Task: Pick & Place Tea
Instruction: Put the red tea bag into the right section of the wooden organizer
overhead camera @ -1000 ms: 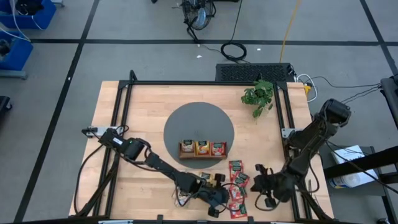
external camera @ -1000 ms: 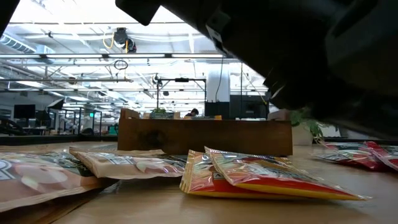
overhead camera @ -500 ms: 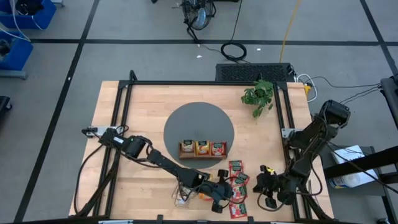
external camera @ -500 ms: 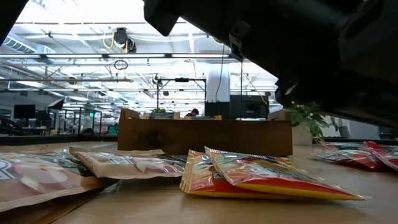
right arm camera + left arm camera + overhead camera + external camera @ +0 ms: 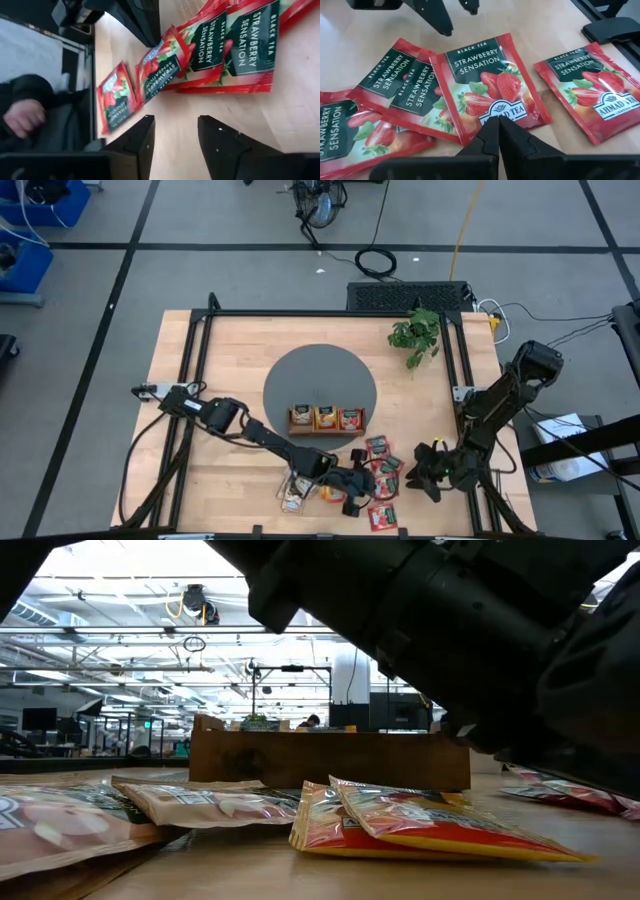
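- Left gripper (image 5: 498, 131): fingers pressed together, tips over a red strawberry packet (image 5: 490, 82) among overlapping red packets (image 5: 381, 480).
- Right gripper (image 5: 175, 135): fingers spread, low just beside those packets.
- Wooden tray (image 5: 326, 420) on the grey disc (image 5: 320, 375); potted plant (image 5: 415, 333) well apart.

Small flat rectangular foil tea-bag packets lie flat on the table: red strawberry-printed ones (image 5: 492, 85) overlap in a loose cluster, with one red packet (image 5: 592, 90) lying just apart, while orange-yellow packets (image 5: 420, 825) and beige-brown packets (image 5: 215, 802) lie stacked nearby.
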